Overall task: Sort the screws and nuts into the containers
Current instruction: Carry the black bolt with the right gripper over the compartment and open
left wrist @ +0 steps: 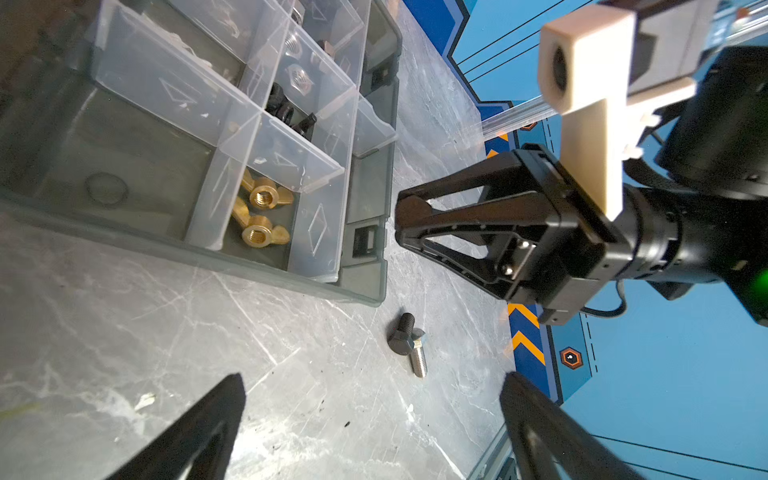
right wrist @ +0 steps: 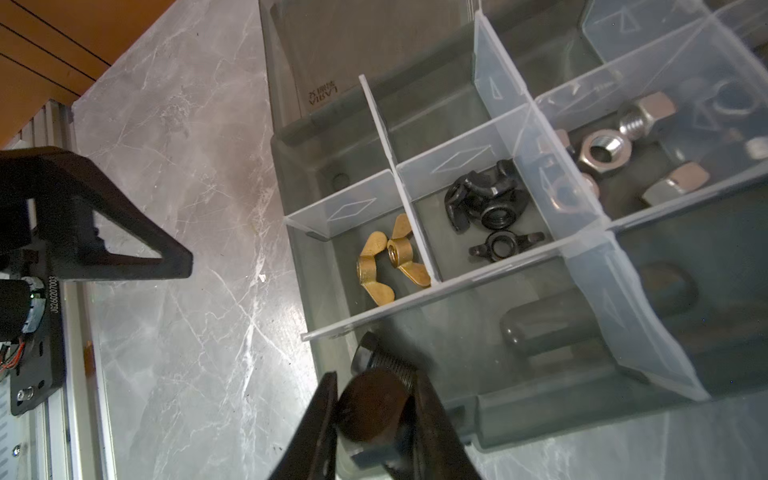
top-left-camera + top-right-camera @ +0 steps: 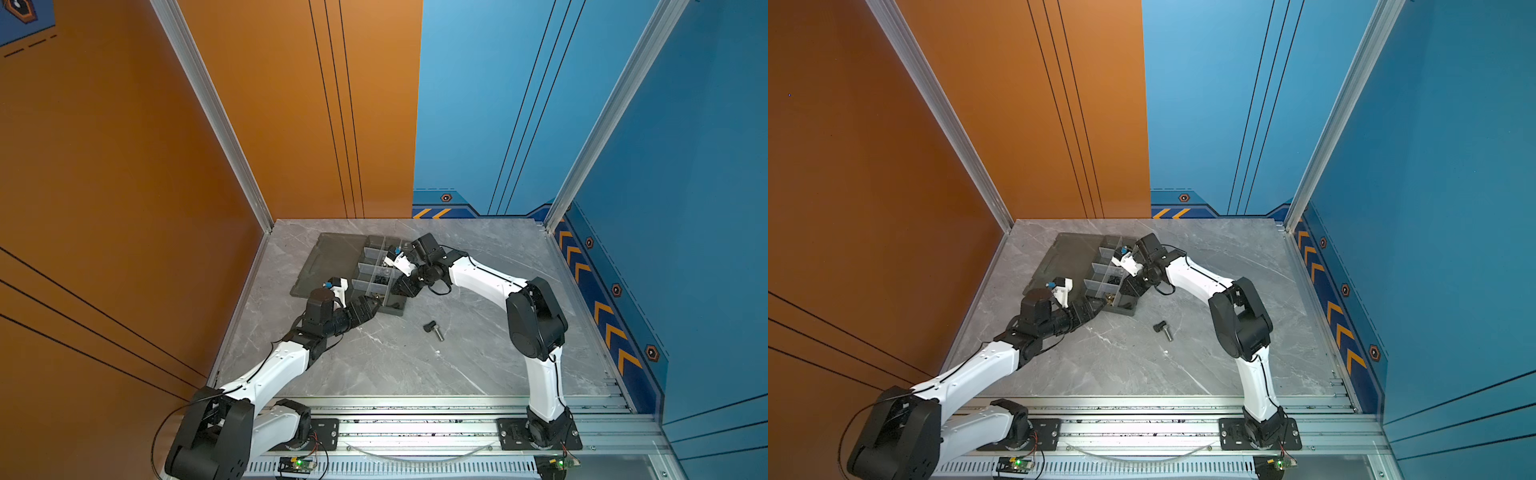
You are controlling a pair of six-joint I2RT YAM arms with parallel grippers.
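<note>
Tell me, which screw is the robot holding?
The black screw pinched in the right gripper, at the tray's edge. The other two screws, one black and one silver, lie loose on the table.

Left tool [image 1: 372, 378] agape, right tool [image 2: 376, 376] clamped.

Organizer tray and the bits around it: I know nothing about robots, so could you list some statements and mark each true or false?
The right jaws are shut on a black bolt. True.
The left jaws hold a nut. False: they stand wide open, empty.
Two brass wing nuts share one cell of the organizer tray. True.
Three bolts lie loose on the table. False: only two, a loose black bolt and a silver bolt, lying together.
Brass and black wing nuts are mixed in one cell. False: the black wing nuts lie past a divider.
</note>
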